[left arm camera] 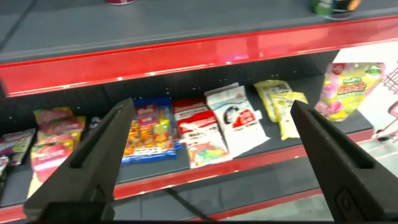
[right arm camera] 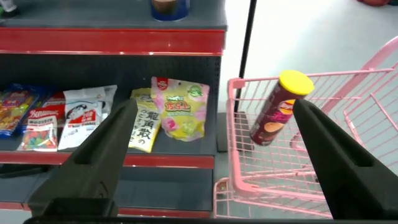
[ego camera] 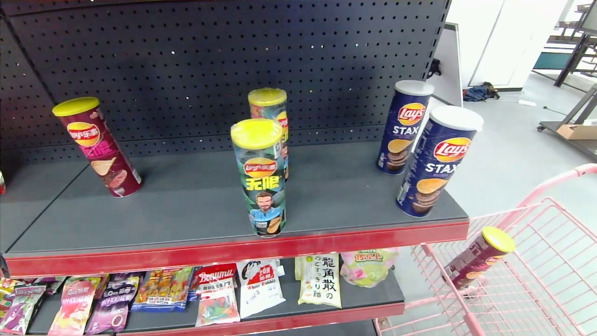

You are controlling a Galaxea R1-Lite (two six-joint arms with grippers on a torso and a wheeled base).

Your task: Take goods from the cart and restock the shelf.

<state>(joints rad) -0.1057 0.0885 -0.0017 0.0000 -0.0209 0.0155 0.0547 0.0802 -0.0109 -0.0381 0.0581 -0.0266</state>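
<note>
A maroon can [ego camera: 475,259] leans in the pink cart [ego camera: 559,180], lower right of the head view. The left hand [left arm camera: 211,109] and right hand [right arm camera: 214,109] gape wide, holding nothing.

Chip cans [ego camera: 259,172] upright on shelf [ego camera: 186,205]; cart [ego camera: 585,170] right, can [ego camera: 480,256] leaning inside.
</note>
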